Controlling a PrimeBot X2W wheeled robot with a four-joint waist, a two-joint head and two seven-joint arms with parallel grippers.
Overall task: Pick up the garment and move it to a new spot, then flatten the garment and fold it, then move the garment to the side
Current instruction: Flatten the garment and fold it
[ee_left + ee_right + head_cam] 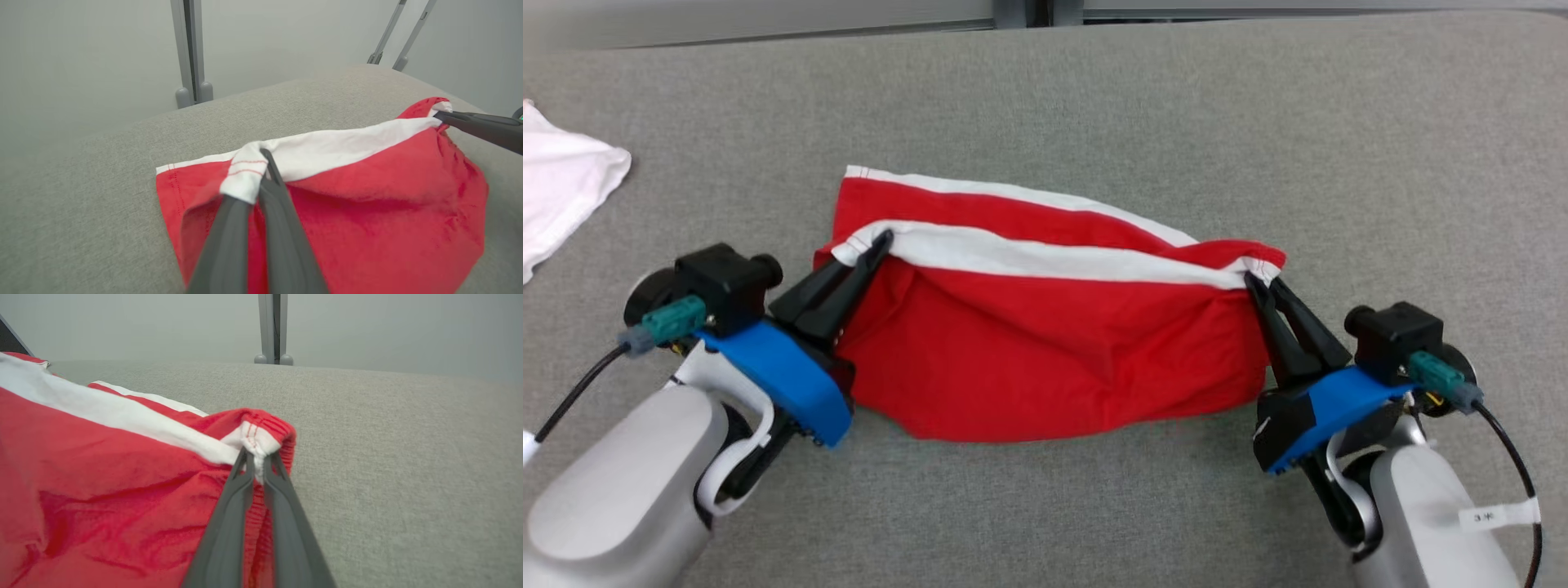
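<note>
A red garment [1045, 351] with white hem bands lies folded over on the grey table. My left gripper [876, 245] is shut on the left corner of its upper white band, which drapes over the fingers [269, 192] in the left wrist view. At the garment's right end my right gripper [1258, 282] is shut on the other corner of that band [255, 443]. The band [339, 147] stretches between the two grips, raised a little off the layer below. The right gripper's dark finger [482, 126] also enters the left wrist view from the right.
A white cloth [560, 192] lies at the table's far left edge. Grey padded table surface [1258, 114] spreads around the garment, with metal frame posts [190, 53] beyond its far edge.
</note>
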